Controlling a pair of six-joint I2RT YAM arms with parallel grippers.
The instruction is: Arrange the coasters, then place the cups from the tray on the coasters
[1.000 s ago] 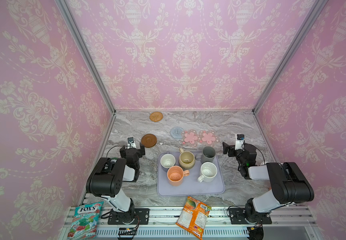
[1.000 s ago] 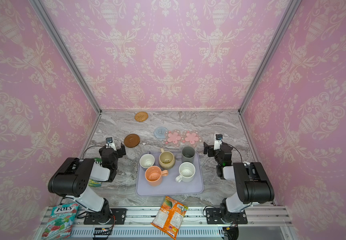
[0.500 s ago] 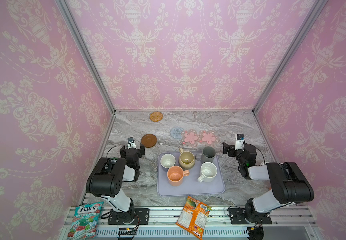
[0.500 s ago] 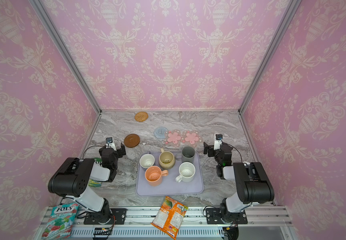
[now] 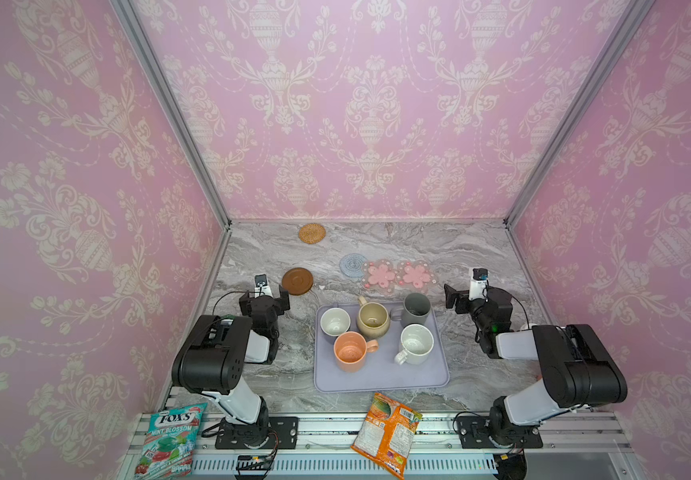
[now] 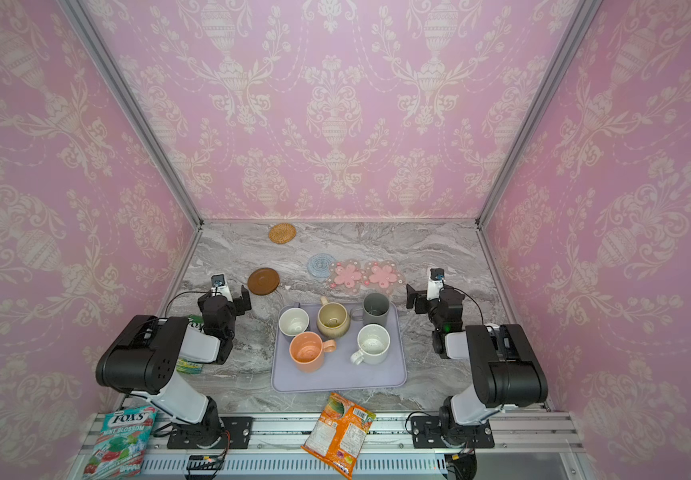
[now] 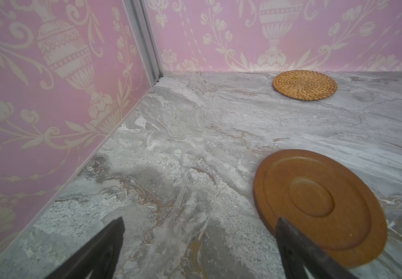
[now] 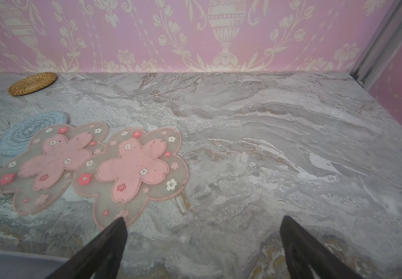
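Note:
Five cups stand on the lavender-grey tray [image 5: 377, 376]: lavender [image 5: 335, 322], beige-olive [image 5: 372, 319], dark grey [image 5: 416, 309], white [image 5: 416, 344], peach [image 5: 350, 351]. Beyond the tray lie the coasters: rattan [image 5: 311, 232] near the back wall, brown wooden [image 5: 297, 281], blue-grey [image 5: 352, 264], and two pink-flower ones [image 5: 380, 274] [image 5: 416, 275] that overlap. My left gripper [image 5: 264, 297] is open and empty just short of the wooden coaster [image 7: 316, 200]. My right gripper [image 5: 466, 293] is open and empty, right of the flower coasters [image 8: 134, 166].
A mint candy bag [image 5: 169, 440] and an orange snack packet [image 5: 387, 436] lie on the front rail. Another green packet [image 6: 194, 324] shows under the left arm. Pink walls close in the marble table on three sides.

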